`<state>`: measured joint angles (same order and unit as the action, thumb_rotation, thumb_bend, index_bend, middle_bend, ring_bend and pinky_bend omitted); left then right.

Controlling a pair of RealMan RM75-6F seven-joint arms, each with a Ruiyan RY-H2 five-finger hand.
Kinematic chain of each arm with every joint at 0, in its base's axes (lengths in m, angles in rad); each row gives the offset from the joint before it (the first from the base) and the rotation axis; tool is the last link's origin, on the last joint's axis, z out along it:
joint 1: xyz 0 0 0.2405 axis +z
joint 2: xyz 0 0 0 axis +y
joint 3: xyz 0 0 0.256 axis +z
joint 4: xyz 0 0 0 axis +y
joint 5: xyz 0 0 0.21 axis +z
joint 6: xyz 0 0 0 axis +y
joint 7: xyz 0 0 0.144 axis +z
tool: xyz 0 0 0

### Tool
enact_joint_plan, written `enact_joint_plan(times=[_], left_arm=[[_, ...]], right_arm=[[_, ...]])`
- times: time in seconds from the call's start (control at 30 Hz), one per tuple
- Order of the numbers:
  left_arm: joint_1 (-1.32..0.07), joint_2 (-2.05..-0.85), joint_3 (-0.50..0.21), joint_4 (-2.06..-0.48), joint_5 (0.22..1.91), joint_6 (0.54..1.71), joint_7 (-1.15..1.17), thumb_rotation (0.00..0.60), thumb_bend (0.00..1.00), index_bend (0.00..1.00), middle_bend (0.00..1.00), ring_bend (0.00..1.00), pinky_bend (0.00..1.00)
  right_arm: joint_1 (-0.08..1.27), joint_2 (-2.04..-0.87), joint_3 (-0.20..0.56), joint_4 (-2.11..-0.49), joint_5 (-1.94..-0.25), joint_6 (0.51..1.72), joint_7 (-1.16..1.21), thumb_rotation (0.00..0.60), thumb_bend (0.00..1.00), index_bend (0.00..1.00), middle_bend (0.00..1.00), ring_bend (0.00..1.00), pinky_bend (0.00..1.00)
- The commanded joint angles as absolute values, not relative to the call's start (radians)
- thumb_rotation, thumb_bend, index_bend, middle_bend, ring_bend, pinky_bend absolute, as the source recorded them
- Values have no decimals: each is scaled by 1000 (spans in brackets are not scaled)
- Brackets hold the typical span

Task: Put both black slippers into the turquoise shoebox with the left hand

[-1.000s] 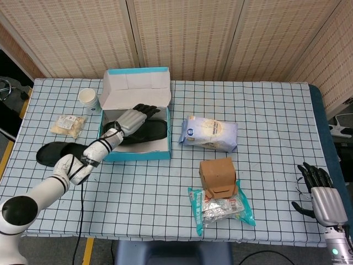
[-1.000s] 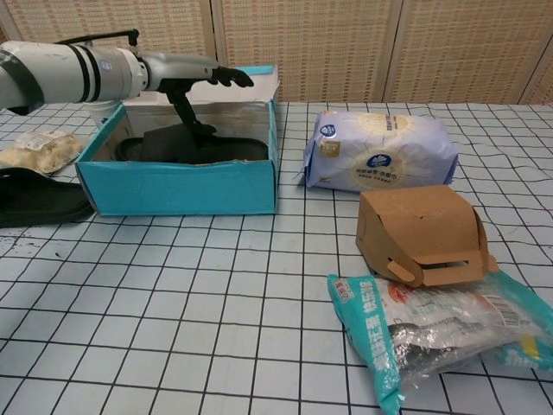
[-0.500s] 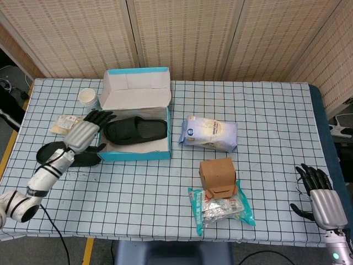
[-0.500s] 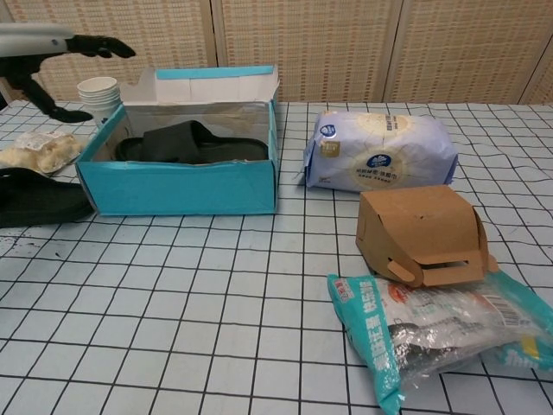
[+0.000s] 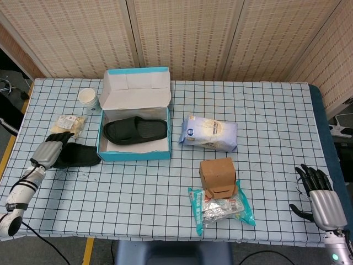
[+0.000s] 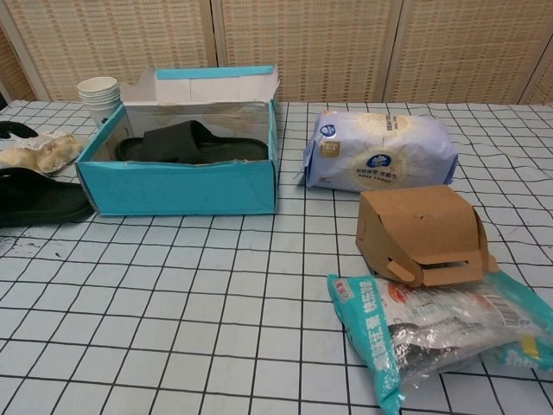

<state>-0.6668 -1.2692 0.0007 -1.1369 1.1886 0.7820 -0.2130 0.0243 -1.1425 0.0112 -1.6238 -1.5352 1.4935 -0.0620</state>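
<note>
One black slipper (image 5: 136,131) is seen lying flat inside the turquoise shoebox (image 5: 135,155), whose lid stands open at the back. The second slipper (image 5: 78,155) lies on the bench (image 5: 165,193) just left of the box, outside it. The left hand (image 5: 48,153) hovers above that slipper's far left end, its dark fingers (image 5: 62,136) reaching over the edge; the slipper is not gripped. In the chest view only this slipper's end (image 6: 39,199) is shown at the left border. The right hand (image 5: 321,199) is held off the bench's near right corner, fingers apart, nothing in it. A paper cup (image 5: 88,98) and a snack packet (image 5: 68,125) lie behind the left hand.
</note>
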Motion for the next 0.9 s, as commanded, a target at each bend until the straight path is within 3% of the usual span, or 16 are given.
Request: enact_joint_plan(times=[0.03,0.43,0.9], left_arm=[[-661,-1291,2,-1107,1199,738,-236,600,283,0,0,0,25],[-642,-1353,0,-1018,1215,682,-262,600,270,0,0,0,26],[-651,-1497,-28,-805,1267,643,-321,600,278,0,0,0,62]], right_arm=[[22,-1143,13,-1627,-1533,1497,-66,600,81,0,0,0,0],[25,-1136,9,-1632,-1542,1490,-45,600,80,0,0,0,0],[23,-1129,11,-1632,-1543,1495,-34,600,81,0,0,0,0]])
